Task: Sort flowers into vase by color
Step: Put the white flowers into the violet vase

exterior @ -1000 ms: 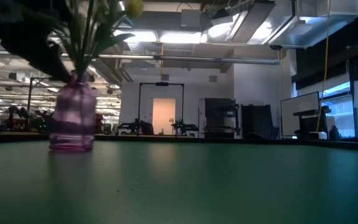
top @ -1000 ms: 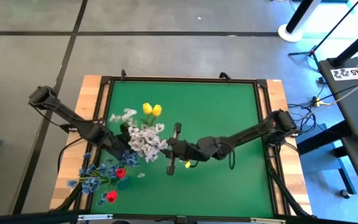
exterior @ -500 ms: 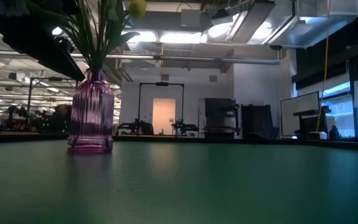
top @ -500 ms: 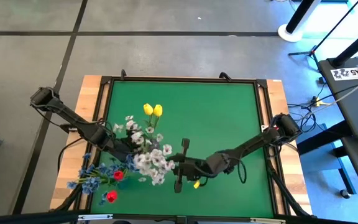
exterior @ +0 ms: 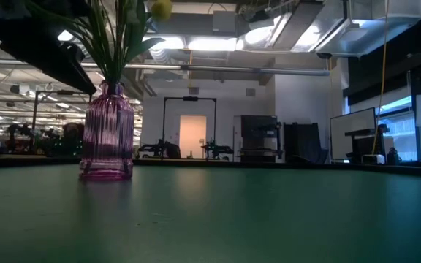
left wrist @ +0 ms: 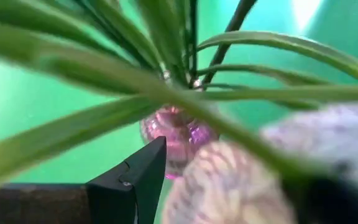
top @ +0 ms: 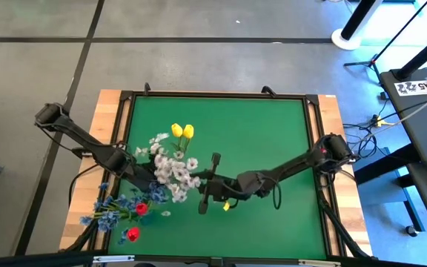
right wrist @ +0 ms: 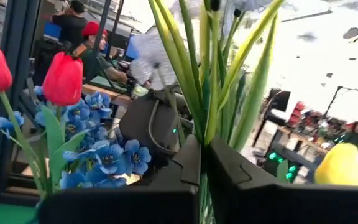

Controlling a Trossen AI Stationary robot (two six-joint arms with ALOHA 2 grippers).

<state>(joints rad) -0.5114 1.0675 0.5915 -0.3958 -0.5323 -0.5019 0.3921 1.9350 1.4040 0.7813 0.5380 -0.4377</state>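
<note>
From above, the white and pale lilac blossom clusters point(top: 170, 169) stand bunched left of the centre of the green table mat point(top: 265, 133), with two yellow tulips point(top: 181, 131) just above them in the frame. The right gripper point(top: 207, 184) reaches in from the right and is closed on the green stems below the blossoms. The left gripper point(top: 148, 175) comes from the left, its fingers partly open beside the bunch. At the lower left of the frame, blue blossom clusters point(top: 113, 208) and red tulips point(top: 137, 220) stand together by the mat's left edge. The upper and right parts of the mat lie bare.

At table height, a ribbed purple glass vase point(exterior: 108, 131) stands upright at the left of the frame, green leaves rising from its neck; the mat stretches bare to the right.

The left wrist view shows the vase's mouth point(left wrist: 178, 132) under crossing green leaves, one dark fingertip point(left wrist: 143, 177) just beside it.

The right wrist view shows that gripper's fingers point(right wrist: 185, 168) pinched shut on green stems point(right wrist: 211, 87), with red tulips point(right wrist: 61, 78) and blue blossoms point(right wrist: 110, 155) behind, and people in the room beyond.
</note>
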